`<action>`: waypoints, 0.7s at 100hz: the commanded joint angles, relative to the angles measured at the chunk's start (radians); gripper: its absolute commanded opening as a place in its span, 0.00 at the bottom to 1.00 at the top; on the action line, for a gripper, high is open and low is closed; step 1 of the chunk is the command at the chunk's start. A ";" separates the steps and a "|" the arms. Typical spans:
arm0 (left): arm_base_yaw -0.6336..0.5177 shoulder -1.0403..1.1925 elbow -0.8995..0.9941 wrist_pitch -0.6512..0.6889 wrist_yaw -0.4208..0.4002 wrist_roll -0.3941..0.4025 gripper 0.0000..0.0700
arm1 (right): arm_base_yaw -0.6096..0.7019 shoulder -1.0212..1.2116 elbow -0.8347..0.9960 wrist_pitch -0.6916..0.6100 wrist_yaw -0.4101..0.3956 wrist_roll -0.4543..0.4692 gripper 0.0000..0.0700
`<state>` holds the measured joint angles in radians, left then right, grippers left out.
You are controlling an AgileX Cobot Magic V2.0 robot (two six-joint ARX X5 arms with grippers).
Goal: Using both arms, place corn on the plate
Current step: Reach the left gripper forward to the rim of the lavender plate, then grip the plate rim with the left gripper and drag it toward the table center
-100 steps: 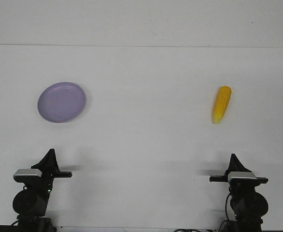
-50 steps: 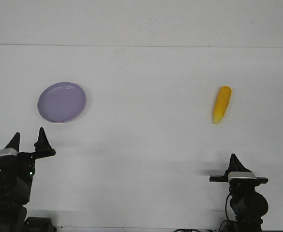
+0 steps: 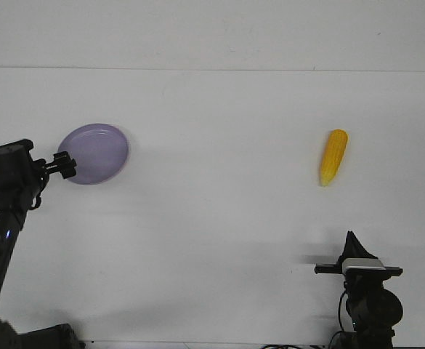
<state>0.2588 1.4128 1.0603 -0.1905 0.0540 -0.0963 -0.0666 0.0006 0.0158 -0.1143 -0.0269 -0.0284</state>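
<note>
Corn (image 3: 333, 156) lies on the white table (image 3: 219, 218), well apart from the purple plate (image 3: 96, 151). We see the left gripper (image 3: 65, 165) at the plate's near edge. The right gripper (image 3: 352, 241) sits low. We cannot tell how open either's fingers are.

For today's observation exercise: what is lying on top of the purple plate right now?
Nothing lies on the plate; the corn is apart on the table. The left gripper covers the plate's left edge, hiding that bit.

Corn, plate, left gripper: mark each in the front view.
corn (image 3: 333, 157), front view, middle of the cob.
plate (image 3: 99, 151), front view, bare centre of the dish.
left gripper (image 3: 65, 165), front view, tip at the plate's edge.
</note>
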 commanded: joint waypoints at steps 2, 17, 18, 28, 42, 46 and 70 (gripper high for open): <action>0.017 0.159 0.108 -0.036 0.029 -0.006 0.69 | -0.001 0.000 -0.003 0.010 0.000 0.013 0.02; 0.036 0.357 0.270 -0.103 0.075 -0.006 0.69 | -0.001 0.000 -0.003 0.010 0.000 0.013 0.02; 0.036 0.366 0.276 -0.104 0.078 -0.007 0.69 | -0.001 0.000 -0.003 0.010 0.000 0.013 0.02; 0.035 0.423 0.311 -0.096 0.085 -0.010 0.58 | -0.001 0.000 -0.003 0.010 0.000 0.013 0.02; 0.035 0.467 0.315 -0.071 0.085 -0.026 0.53 | -0.001 0.000 -0.003 0.010 0.000 0.013 0.02; 0.035 0.473 0.315 -0.071 0.085 -0.029 0.53 | -0.001 0.000 -0.003 0.010 0.000 0.013 0.02; 0.035 0.494 0.315 -0.069 0.085 -0.028 0.53 | -0.001 0.000 -0.003 0.010 0.000 0.013 0.02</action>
<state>0.2916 1.8843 1.3544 -0.2623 0.1345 -0.1196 -0.0666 0.0006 0.0158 -0.1143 -0.0269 -0.0284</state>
